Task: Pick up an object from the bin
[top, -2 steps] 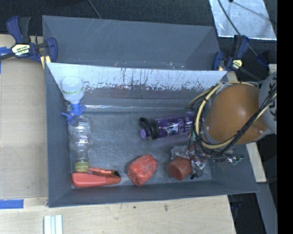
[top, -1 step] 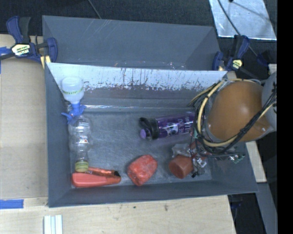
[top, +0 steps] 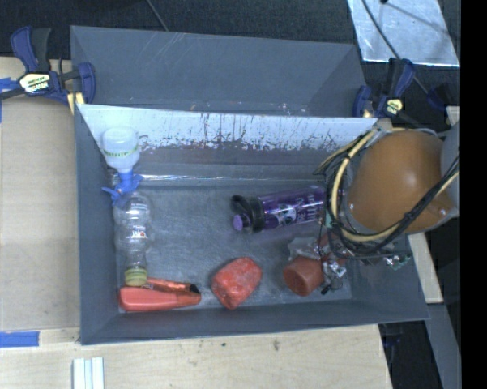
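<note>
1. The arm reaches in from the right. Its rounded orange cover (top: 397, 183), ringed by dark cables (top: 340, 189), hangs over the right end of the grey metal bin (top: 227, 75).
2. The pincer (top: 331, 267) sits low at the bin floor's lower right. Whether it is open or closed cannot be told.
3. Just to its left, touching or nearly so, lies a small reddish-brown cylinder (top: 301, 277), the thing nearest to it. It cannot be seen to be gripped.
4. A purple bottle (top: 279, 209) lies on its side just above that spot, with its dark cap pointing left.
5. A lumpy red lump (top: 237, 281) rests left of the cylinder, slightly apart from it.
6. Along the left wall lies a clear plastic bottle (top: 132, 221), and below it an orange-red elongated thing (top: 158, 297).
</note>
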